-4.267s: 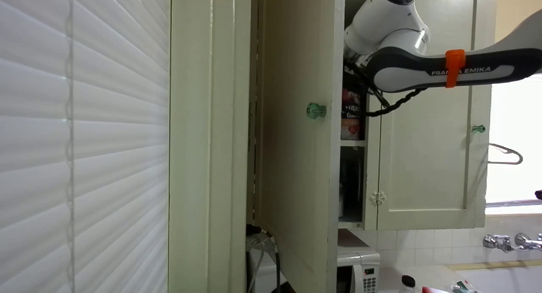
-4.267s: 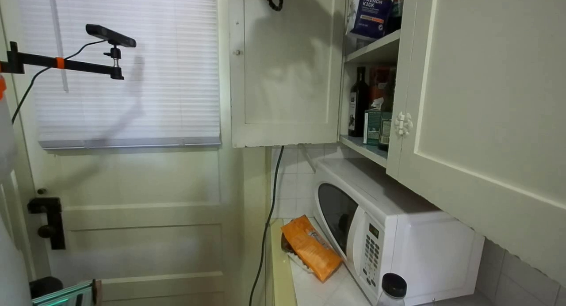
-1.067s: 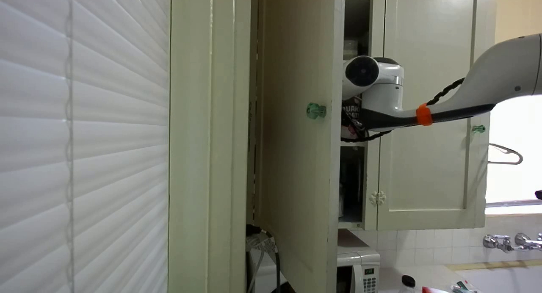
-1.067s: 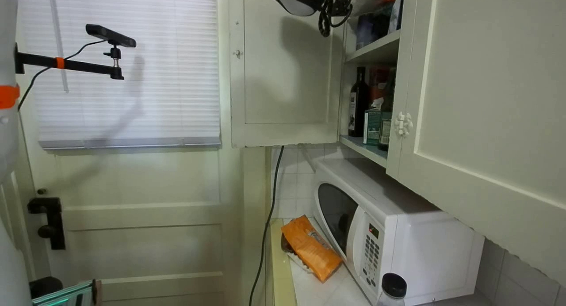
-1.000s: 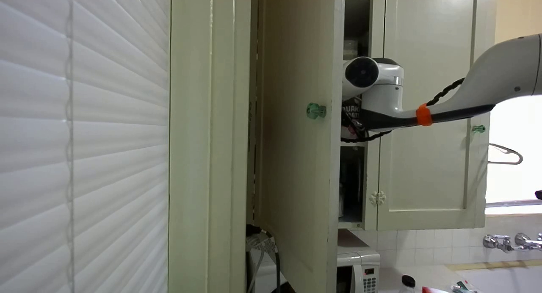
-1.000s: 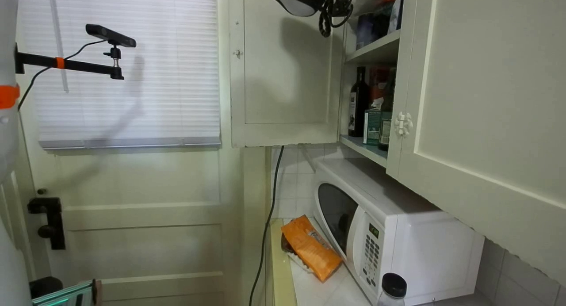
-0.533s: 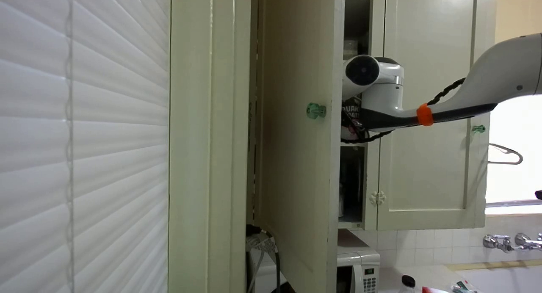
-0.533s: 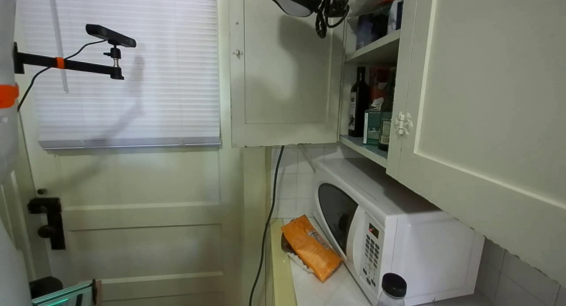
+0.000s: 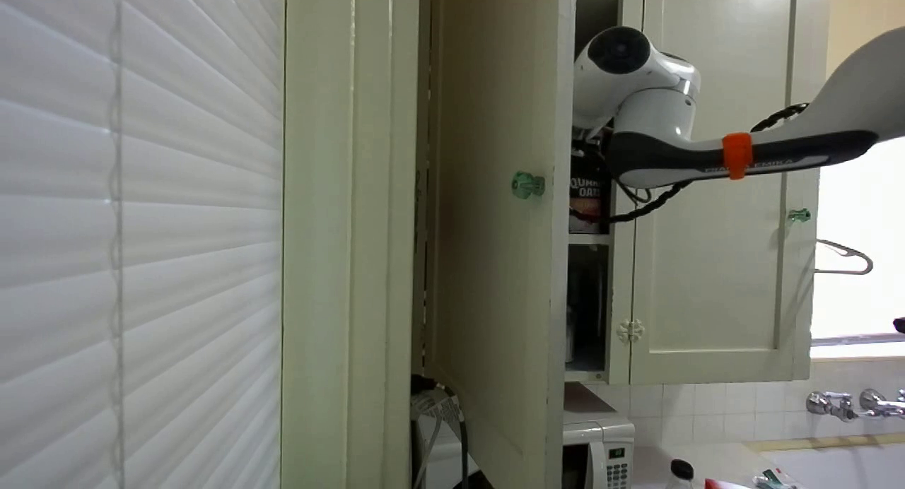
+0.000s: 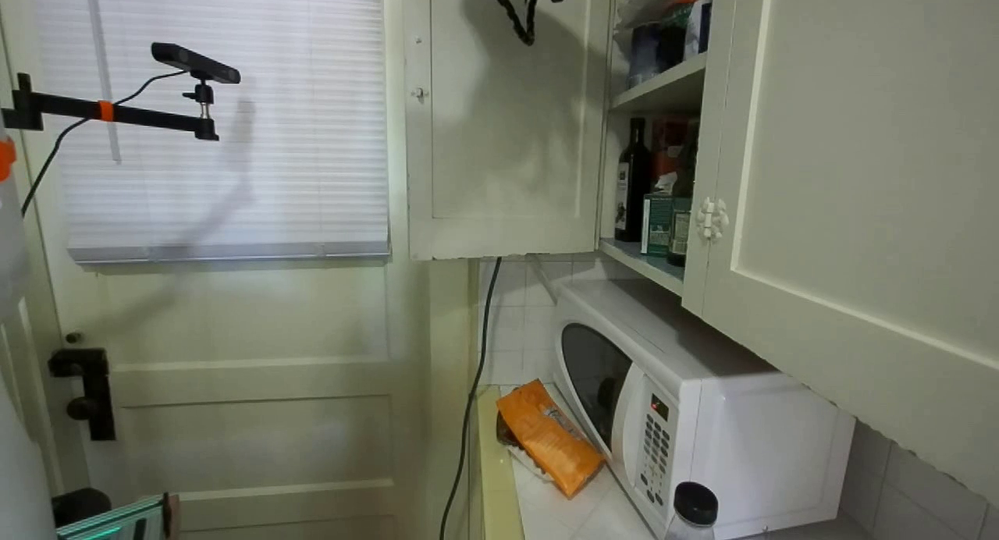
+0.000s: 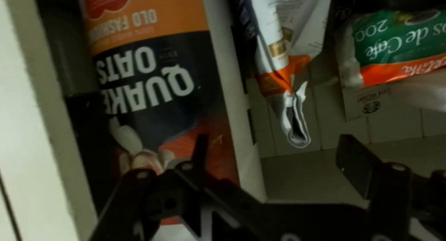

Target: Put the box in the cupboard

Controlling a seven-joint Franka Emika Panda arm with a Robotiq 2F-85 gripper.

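Observation:
The wrist picture stands upside down. In it my gripper (image 11: 273, 143) is open, its dark fingers (image 11: 355, 161) wide apart with nothing held. Ahead of the gap, touching neither finger, is the rolled top of a white-and-navy bag (image 11: 292, 42) with an orange band. That bag (image 10: 697, 33) is in the upper compartment of the cupboard (image 10: 663, 87), partly hidden by the frame. Which thing is the task's box I cannot tell; a small green box (image 10: 657, 226) stands on the lower shelf. The cupboard door (image 9: 495, 277) stands open, and the gripper is hidden in both exterior views.
An oats canister (image 11: 156, 77) stands close beside the right finger. A green coffee bag (image 11: 400, 46) sits farther in. On the lower shelf is a dark bottle (image 10: 633, 181). Below are a microwave (image 10: 749, 438) and an orange packet (image 10: 550, 438) on the counter.
In the last half second the arm has risen and drawn back, while the white-and-navy bag stays in the compartment. About four seconds ago that bag was nearer the shelf's front, its label showing.

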